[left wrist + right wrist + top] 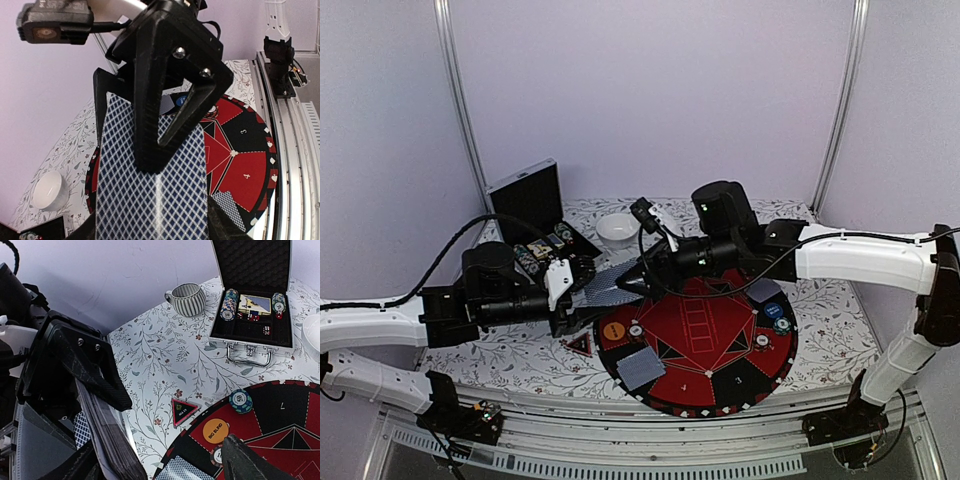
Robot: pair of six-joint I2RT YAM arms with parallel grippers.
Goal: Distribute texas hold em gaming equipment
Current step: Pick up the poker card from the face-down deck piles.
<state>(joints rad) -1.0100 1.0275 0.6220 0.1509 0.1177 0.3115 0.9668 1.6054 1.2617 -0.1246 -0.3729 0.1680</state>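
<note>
At the counter's back left corner stands the open case, with chip stacks in its tray. My left hand is clenched on the deck of cards, a thick stack with blue-and-white diamond backs. I hold it above the counter's left-middle, just off the felt mat. My right hand faces it from the right, fingers spread either side of the deck's far end, grasping nothing. One black finger hides the deck's middle from my left wrist. A small red-and-black triangle lies beside the mat. On the mat sit the orange button, a striped chip, face-down cards, and the blue button near its right rim.
</note>
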